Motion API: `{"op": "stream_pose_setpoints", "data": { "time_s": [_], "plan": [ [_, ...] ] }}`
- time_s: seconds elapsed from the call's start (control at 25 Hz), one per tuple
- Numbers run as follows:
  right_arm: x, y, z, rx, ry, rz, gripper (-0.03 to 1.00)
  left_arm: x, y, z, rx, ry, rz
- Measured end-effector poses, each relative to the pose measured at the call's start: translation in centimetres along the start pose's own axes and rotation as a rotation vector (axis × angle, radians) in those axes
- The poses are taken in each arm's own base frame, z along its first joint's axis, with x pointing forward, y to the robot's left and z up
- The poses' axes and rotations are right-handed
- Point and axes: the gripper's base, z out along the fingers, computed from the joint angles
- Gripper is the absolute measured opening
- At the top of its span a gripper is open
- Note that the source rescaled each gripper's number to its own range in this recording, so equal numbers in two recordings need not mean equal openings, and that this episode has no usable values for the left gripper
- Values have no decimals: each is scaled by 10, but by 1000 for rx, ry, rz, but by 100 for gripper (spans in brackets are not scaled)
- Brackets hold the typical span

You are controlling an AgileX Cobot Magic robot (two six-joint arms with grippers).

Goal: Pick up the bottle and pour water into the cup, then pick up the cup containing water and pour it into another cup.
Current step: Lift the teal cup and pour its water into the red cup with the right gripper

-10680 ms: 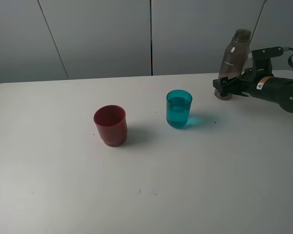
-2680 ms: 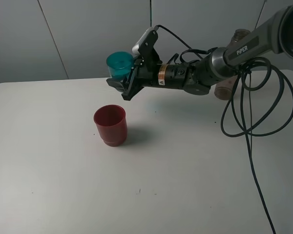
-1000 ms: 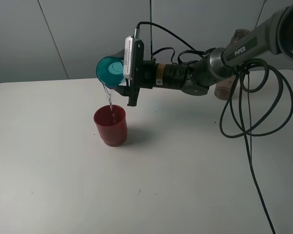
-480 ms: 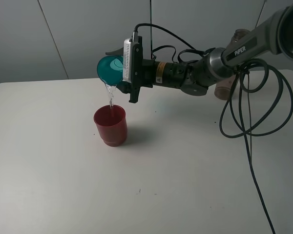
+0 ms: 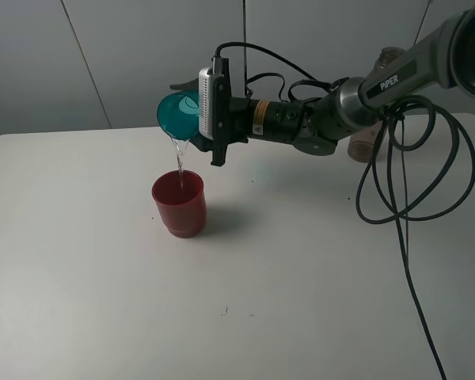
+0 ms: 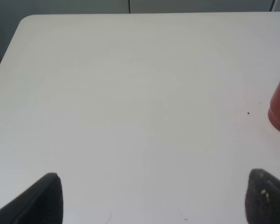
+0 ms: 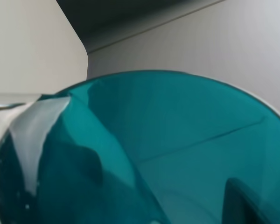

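Up above the white table (image 5: pixel 317 293), the translucent teal-blue plastic tumbler (image 5: pixel 176 115) is tipped on its side with its mouth facing left and slightly down, and a thin stream of water (image 5: pixel 179 162) falls from its lower lip into the opaque dark red plastic cup (image 5: pixel 179 203) directly beneath. The red cup stands upright on the table, left of centre, apart from the tumbler. The right gripper (image 5: pixel 196 107) is clamped on the tumbler, its wrist rolled over so the white-backed camera housing faces the viewer; in the right wrist view the teal wall (image 7: pixel 144 154) fills nearly the whole picture. The grey and black right arm (image 5: pixel 317 123) reaches in horizontally from the right, trailing loops of black cable (image 5: pixel 400 182) over the table's right side. Behind that arm, at the far right, the tall smoky grey-brown plastic bottle (image 5: pixel 392 57) stands largely hidden, only its cap and a bit of its base showing. The left gripper (image 6: pixel 149 198) hangs over bare table with its two dark fingertips (image 6: pixel 44 196) spread wide and holding nothing; the red cup sits at the edge of its view.
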Motion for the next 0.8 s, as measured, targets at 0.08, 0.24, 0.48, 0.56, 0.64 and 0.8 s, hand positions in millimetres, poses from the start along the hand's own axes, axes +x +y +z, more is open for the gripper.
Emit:
{"op": "stream_pose_setpoints", "data": {
  "time_s": [0.08, 0.24, 0.48, 0.56, 0.64, 0.8],
  "plan": [
    [0, 0, 0, 5, -3, -22, 3, 0, 0, 0, 0, 0, 0],
    [-2, -3, 0, 31, -17, -45, 3, 0, 0, 0, 0, 0, 0],
    [-3, -4, 0, 46, -32, -87, 3, 0, 0, 0, 0, 0, 0],
    [-3, -4, 0, 50, -35, -102, 3, 0, 0, 0, 0, 0, 0],
    [-5, -5, 0, 62, -47, -120, 3, 0, 0, 0, 0, 0, 0],
    [-7, -8, -1, 90, -72, -174, 3, 0, 0, 0, 0, 0, 0]
  ]
}}
